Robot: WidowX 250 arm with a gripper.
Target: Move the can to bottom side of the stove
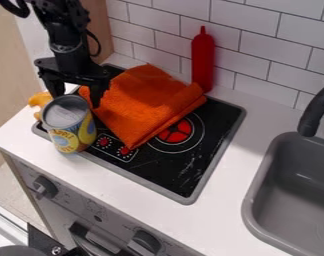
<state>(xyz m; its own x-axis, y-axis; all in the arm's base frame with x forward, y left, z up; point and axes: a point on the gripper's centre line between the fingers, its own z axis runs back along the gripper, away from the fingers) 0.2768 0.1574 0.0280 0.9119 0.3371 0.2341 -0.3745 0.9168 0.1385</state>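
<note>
The gripper [76, 98] hangs at the upper left over the stove's left end. It is open, with its two fingers spread apart just behind the can's top rim. The can [72, 131], with a silver top and a blue and yellow label, stands upright at the front left corner of the stove [161, 175]. It hides part of the stove's grey edge. Whether the fingers touch the can cannot be told.
A folded orange cloth [141, 102] covers much of the stove's back and middle. Behind it a red bottle [203, 62] stands by the tiled wall. A yellow-orange object [39, 101] lies left of the can. A grey sink [295, 200] with a black faucet [316, 112] is at right.
</note>
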